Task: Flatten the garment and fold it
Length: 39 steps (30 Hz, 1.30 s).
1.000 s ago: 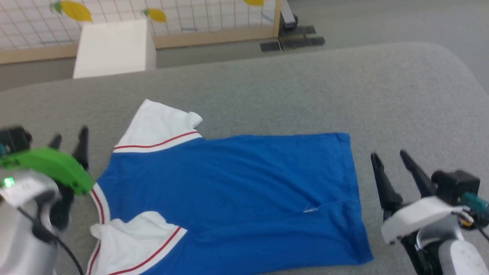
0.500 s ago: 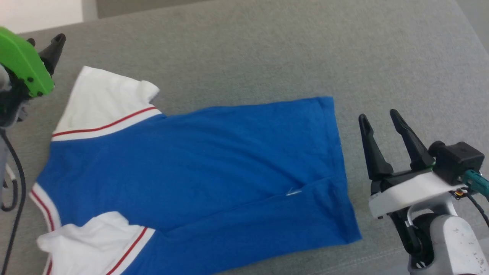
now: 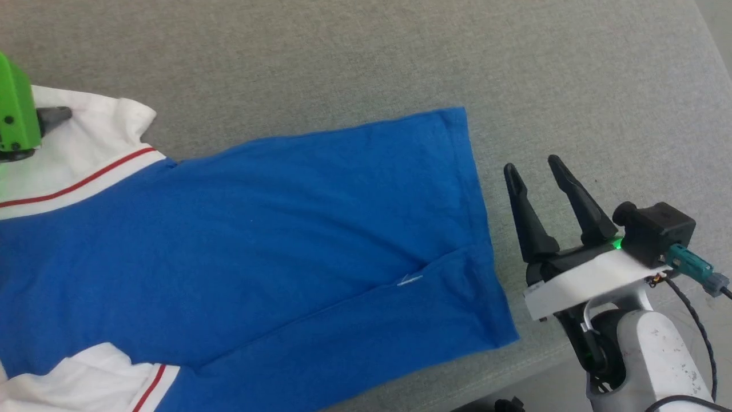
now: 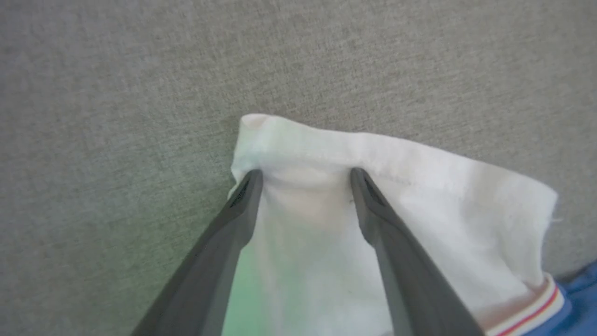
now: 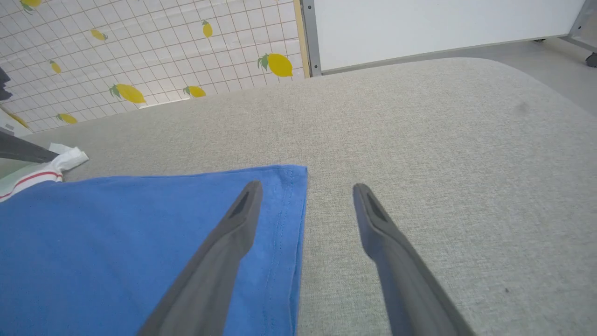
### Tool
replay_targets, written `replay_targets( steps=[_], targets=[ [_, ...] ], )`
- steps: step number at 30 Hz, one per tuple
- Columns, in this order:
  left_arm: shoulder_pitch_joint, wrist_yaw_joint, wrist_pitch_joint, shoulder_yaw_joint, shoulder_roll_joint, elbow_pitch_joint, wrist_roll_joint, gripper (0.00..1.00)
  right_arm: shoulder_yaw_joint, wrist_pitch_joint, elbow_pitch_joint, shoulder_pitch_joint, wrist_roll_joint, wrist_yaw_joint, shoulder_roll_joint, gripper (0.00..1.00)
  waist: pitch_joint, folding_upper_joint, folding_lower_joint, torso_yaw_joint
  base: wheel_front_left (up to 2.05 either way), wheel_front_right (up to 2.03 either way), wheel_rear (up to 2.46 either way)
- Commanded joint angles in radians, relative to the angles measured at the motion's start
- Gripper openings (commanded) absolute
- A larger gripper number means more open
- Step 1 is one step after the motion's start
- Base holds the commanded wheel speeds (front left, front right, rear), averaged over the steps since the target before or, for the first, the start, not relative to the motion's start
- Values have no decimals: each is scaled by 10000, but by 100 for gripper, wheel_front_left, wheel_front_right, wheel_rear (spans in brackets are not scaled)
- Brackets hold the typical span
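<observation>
One garment [image 3: 274,229], blue with white red-trimmed sleeves, is being worked on the grey padded surface [image 3: 343,57], sleeves to the left, hem [image 3: 474,200] to the right. It is lying mostly flat. A long crease [image 3: 446,269] is being left across the near right part, and the near sleeve [image 3: 86,377] is being left bunched.

The flattening step is judged to be in hand; no fold is being made yet.

The far sleeve [image 4: 396,186] is being straddled by the left gripper [image 4: 305,173], jaws being held spread, one fingertip at the sleeve's edge and one over the white cloth. Nothing is being pinched; contact cannot be told.

The right gripper [image 3: 532,166] is being held just beside the hem, jaws spread, holding nothing. In the right wrist view one finger is being carried over the hem, the other over bare surface.

The next move is judged to call for a close on the sleeve edge and on the far hem corner, then a pull apart to take out the crease.

A lemon-patterned tiled panel [image 5: 140,46] and a white board [image 5: 443,23] are being seen beyond the far edge, side by side. Nothing is judged to be getting in the way.
</observation>
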Motion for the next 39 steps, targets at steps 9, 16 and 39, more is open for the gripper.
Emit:
replay_targets(
  steps=[9, 16, 39],
  targets=[
    [950, 230, -200, -50, -601, 171, -500, 0, 238, 657, 94, -185, 481, -13, -371, 100, 78, 120, 0, 187, 0, 0, 0],
    [590, 66, -1849, -80, -705, -11, 86, 0, 338, 1539, 614, -863, 1206, -13, -1005, 100, -574, 120, 0, 801, 0, 0, 0],
    [507, -679, -4598, -225, -2628, 305, -296, 0, 3248, 8012, 6117, -5599, 4192, -13, -3053, 100, -939, 120, 0, 3039, 0, 0, 0]
  ],
)
